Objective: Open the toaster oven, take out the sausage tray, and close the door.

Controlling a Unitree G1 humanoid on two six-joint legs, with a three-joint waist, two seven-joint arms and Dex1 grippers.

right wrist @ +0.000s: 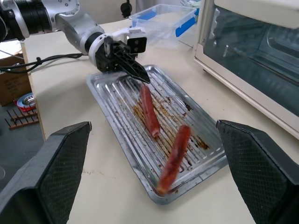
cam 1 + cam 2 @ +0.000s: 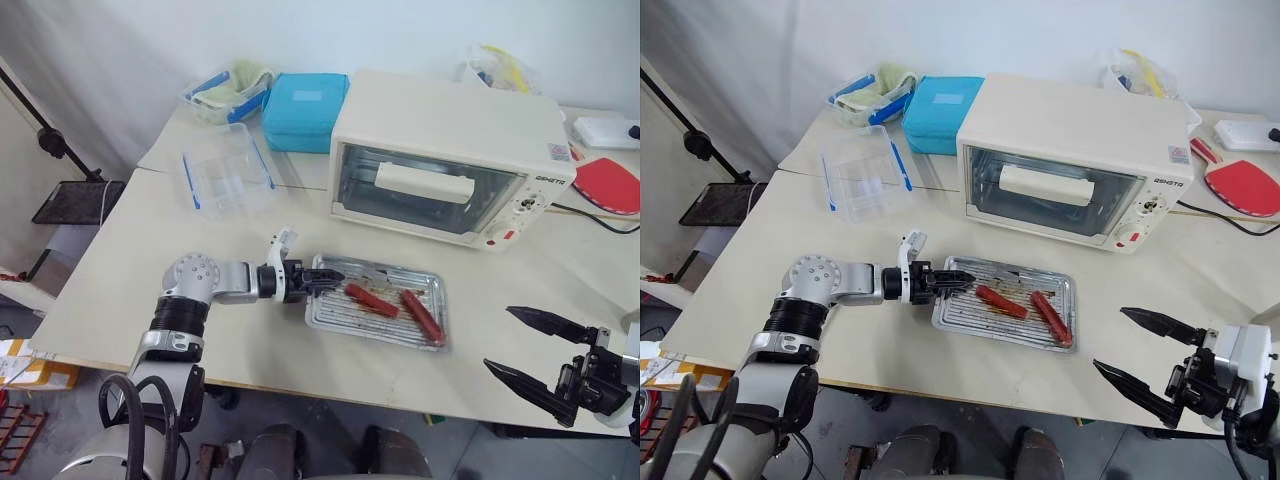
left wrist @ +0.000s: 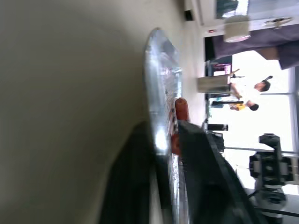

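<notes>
Tray (image 2: 378, 301) lies flat on the table (image 2: 120, 280) before the closed oven (image 2: 445, 160), long axis parallel to the oven front. Left gripper (image 2: 318, 278) straddles its left rim, grip uncertain. Right gripper (image 2: 528, 348) spread wide, empty.

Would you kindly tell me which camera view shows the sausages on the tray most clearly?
The right wrist view: both sausages lie large and unobstructed on the sausage tray. The two head views show them whole but small and from farther off. The left wrist view looks along the tray's rim, so only sausage ends peek past it.
</notes>
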